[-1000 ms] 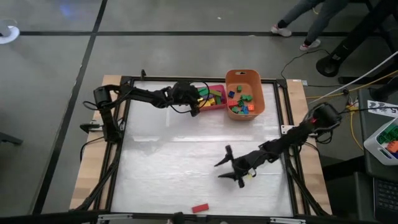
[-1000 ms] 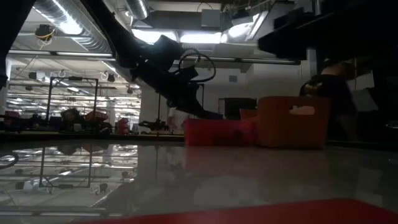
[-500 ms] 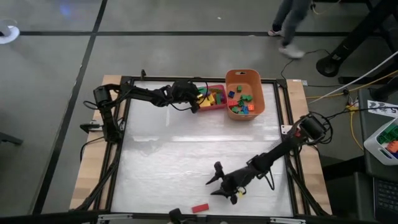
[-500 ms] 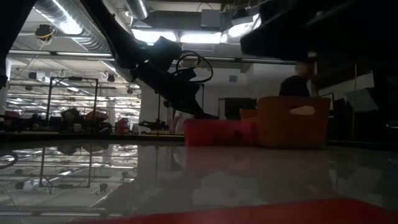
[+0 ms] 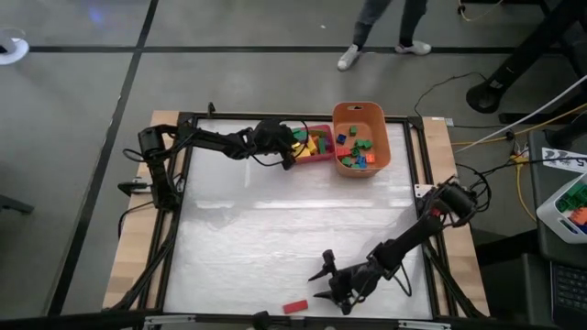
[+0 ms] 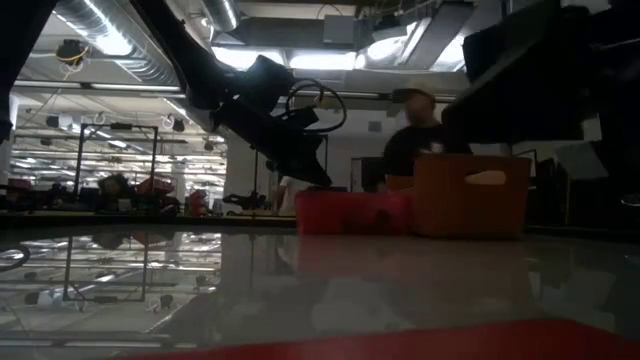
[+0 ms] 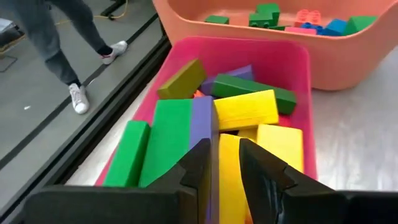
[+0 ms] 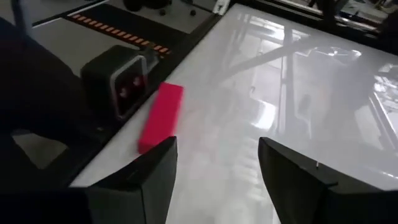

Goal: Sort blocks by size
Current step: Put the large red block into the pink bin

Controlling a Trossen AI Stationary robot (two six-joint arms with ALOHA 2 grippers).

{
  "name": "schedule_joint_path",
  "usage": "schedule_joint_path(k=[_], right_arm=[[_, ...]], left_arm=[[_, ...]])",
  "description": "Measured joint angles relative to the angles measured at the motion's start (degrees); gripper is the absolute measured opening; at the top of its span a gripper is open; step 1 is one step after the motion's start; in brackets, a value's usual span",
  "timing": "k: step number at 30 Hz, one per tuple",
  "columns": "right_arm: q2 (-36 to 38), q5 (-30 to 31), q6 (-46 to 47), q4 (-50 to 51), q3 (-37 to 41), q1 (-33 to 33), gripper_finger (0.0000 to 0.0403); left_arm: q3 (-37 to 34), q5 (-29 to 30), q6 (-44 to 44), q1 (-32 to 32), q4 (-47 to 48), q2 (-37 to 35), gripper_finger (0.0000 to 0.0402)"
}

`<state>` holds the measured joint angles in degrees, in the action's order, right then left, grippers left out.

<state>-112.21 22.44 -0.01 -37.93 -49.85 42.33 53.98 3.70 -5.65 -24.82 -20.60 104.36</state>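
High view: the right gripper (image 5: 323, 285) has swung down toward the red bar (image 5: 295, 306) — a pickup looks near.

Right wrist view: its jaws gape wide, bar just ahead.

Left wrist view: the left gripper (image 7: 224, 165) is slightly open, empty, over the pink tray (image 7: 298, 93).

Pink tray (image 7: 292, 53), frame centre: green, yellow, purple bars (image 7: 245, 110). Orange tub (image 7: 348, 56), upper right: small blocks. Left pincer (image 7: 225, 171), bottom, slightly open. Person's legs (image 7: 62, 46), upper left.

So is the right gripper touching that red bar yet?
Apart. The high view shows bare table between the open right gripper and the red bar.
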Motion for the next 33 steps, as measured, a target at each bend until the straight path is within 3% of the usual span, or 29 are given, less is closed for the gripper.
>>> schedule_joint_path(k=[6,13,17,33], right_arm=[[-5.67,-1.07,-1.41,0.31,-6.63,0.83,0.0224],[-9.04,-2.73,-1.73,0.49,-10.70,0.83,0.0225],[-9.02,-2.51,-1.70,0.48,-11.25,0.83,0.0225],[-14.11,-4.68,5.75,-0.79,-13.17,0.83,0.0225]], left_arm=[[0.00,0.55,1.37,-0.02,0.64,0.00,0.0084],[0.02,2.80,3.99,0.56,0.95,0.00,0.0175],[0.02,3.05,3.60,1.48,0.60,0.00,0.0205],[0.02,2.98,1.13,4.68,0.42,0.00,0.0208]])
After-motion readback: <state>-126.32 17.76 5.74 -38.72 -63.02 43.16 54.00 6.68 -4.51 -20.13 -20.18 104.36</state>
